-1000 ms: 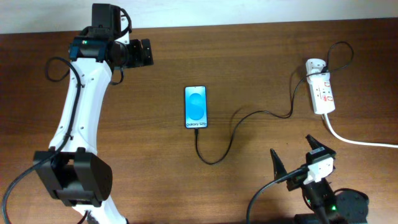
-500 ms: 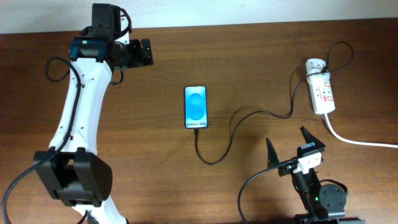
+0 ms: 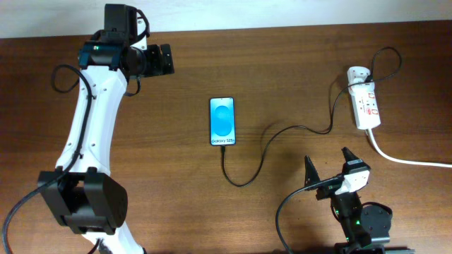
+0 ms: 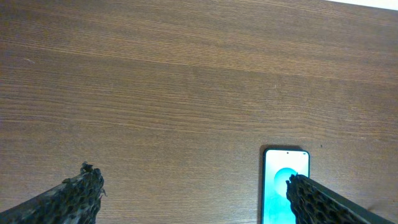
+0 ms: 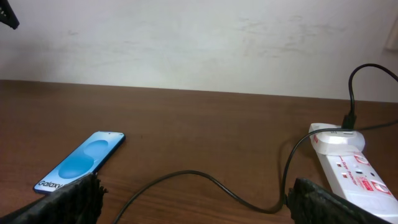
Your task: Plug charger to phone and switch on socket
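The phone [image 3: 222, 121] lies screen-up on the counter [image 3: 176, 162]. The charger [image 3: 282, 130] runs from the phone's bottom edge to the socket [image 3: 366, 106], well off to the phone's right. The left claw [image 4: 193, 179], up-left of the phone, and the right claw [image 3: 325, 156], down-right of it, both gape wide and hold nothing.

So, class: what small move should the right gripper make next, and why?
Probably move the open right gripper toward the white oblong power strip to press its switch: the thin black charger cable already seems to reach the slim blue-screened phone at its bottom edge.
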Controlling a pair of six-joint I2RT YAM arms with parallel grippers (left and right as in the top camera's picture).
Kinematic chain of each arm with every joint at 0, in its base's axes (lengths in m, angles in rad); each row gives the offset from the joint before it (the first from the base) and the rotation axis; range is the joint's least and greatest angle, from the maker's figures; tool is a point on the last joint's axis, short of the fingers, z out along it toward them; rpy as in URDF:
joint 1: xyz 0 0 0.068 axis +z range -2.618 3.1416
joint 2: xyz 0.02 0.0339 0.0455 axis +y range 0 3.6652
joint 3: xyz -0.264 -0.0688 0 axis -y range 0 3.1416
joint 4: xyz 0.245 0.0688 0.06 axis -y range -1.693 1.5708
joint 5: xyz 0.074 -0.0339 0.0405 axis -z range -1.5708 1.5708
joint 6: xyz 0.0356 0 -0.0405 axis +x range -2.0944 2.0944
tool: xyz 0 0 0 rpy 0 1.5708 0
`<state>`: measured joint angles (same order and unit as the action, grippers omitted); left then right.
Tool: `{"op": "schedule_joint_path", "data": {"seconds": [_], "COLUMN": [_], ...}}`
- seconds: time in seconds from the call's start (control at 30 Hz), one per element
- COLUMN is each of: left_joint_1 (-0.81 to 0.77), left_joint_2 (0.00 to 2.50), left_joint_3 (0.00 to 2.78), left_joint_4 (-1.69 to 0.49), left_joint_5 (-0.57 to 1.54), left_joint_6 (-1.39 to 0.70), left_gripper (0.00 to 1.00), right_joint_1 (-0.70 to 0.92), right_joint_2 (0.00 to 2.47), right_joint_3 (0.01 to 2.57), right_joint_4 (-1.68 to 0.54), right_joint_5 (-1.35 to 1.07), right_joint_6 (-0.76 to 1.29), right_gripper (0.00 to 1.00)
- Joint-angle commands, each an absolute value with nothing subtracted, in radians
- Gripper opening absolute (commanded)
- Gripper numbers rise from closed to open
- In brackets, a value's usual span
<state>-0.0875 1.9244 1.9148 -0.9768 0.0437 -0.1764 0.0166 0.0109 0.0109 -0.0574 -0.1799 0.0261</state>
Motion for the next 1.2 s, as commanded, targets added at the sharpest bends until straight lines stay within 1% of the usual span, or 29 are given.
{"op": "schedule_joint_path", "data": {"seconds": [0.0, 0.23, 0.8, 0.9, 1.17], "left_joint_1": [-0.087, -0.087, -0.087, -0.084, -0.085], "left_joint_2": [1.931, 1.931, 1.931, 1.931, 1.897], "left_joint_3": [1.914, 1.914, 1.914, 1.914, 1.914], "left_joint_4": [-0.974, -0.974, -0.974, -0.975, -0.976], "left_joint_5": [0.033, 0.033, 0.033, -0.051, -0.052], "left_joint_6": [-0.167, -0.167, -0.167, -0.163, -0.163], "left_gripper": [0.99, 0.99, 0.99, 0.99, 0.99], "right_joint_1": [0.027, -0.025, -0.025, -0.025, -0.025], "right_joint_2": [0.004, 0.004, 0.004, 0.004, 0.004], "right_joint_3": [0.006, 0.006, 0.006, 0.006, 0.006], "right_joint_4": [-0.068, -0.075, -0.072, -0.072, -0.072], "right_joint_5": [-0.158, -0.1, -0.104, -0.103, -0.103], "right_joint_6": [0.042, 0.042, 0.039, 0.038, 0.038], "right_gripper": [0.98, 0.98, 0.98, 0.98, 0.98]}}
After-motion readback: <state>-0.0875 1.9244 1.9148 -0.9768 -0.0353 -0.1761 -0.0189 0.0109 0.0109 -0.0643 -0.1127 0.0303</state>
